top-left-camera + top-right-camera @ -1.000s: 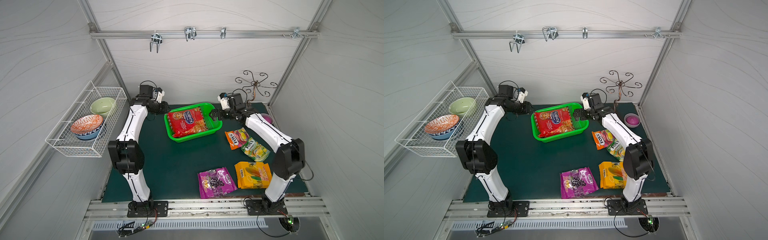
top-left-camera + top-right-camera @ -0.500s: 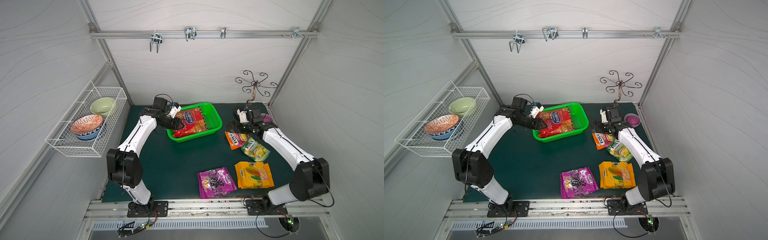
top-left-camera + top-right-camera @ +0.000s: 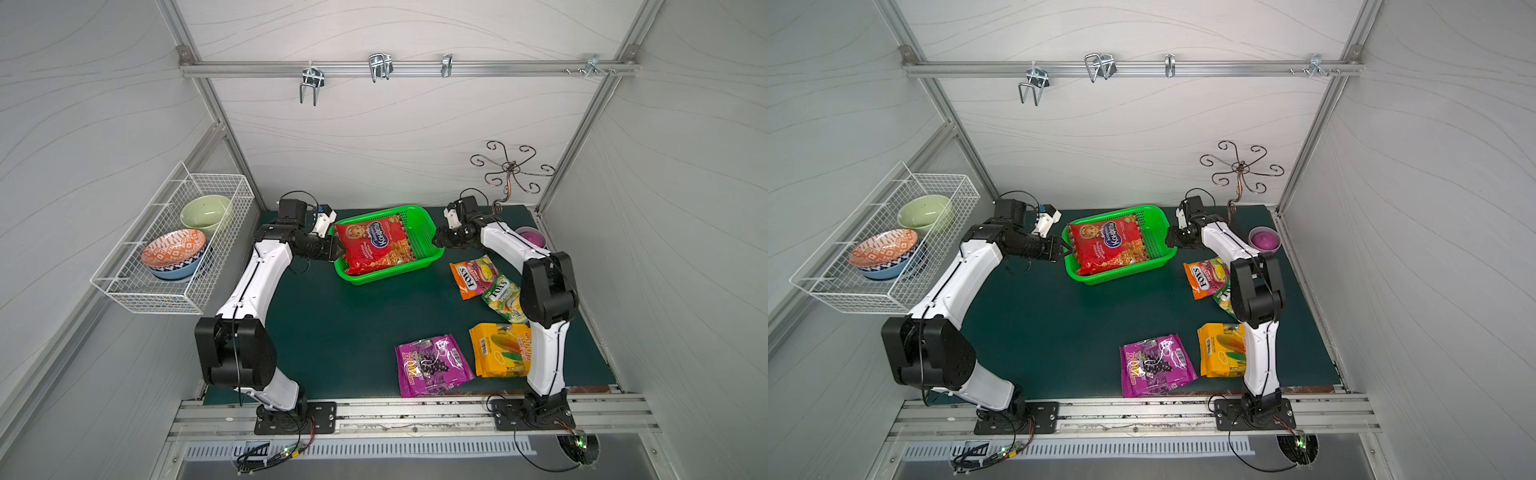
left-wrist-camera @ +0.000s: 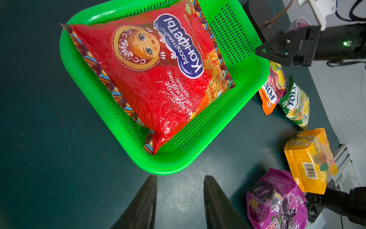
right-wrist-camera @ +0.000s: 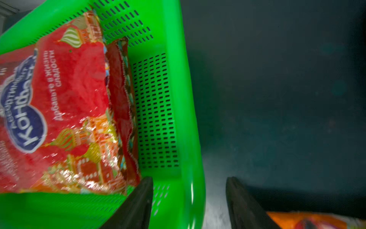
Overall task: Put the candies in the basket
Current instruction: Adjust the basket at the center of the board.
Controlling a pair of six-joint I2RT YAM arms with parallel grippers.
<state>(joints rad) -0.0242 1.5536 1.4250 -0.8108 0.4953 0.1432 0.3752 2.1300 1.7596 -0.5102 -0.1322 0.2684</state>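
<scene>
bowls [image 3: 174,252] in wire rack [image 3: 160,300], cup [image 3: 1253,243] aside

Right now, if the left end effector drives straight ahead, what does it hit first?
Probably the green basket's rim, just ahead of the left end effector; the red candy bag lies beyond. Depth is unclear.
</scene>
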